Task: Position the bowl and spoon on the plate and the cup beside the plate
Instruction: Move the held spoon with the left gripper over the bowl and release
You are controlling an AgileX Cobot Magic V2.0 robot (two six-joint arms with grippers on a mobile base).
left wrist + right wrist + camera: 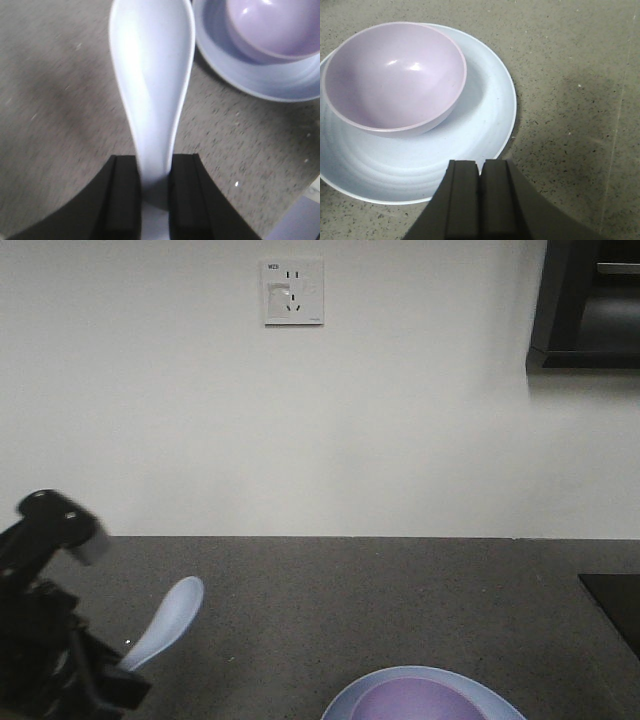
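My left gripper (154, 167) is shut on the handle of the pale blue-white spoon (150, 75), whose scoop points away from the jaws. In the front view the spoon (165, 622) hangs above the dark counter at the lower left, held by the left gripper (115, 672). The lavender bowl (395, 77) sits inside the light-blue plate (485, 120), toward its left side. Both show at the bottom edge of the front view, bowl (420, 704) on plate (345, 702). My right gripper (480, 167) hovers over the plate's near rim, shut on nothing. The cup is out of the front view.
The grey speckled counter (400, 600) runs back to a white wall with a power socket (293, 292). A black panel (615, 605) lies at the counter's right edge, and a dark cabinet (590, 305) hangs at the upper right.
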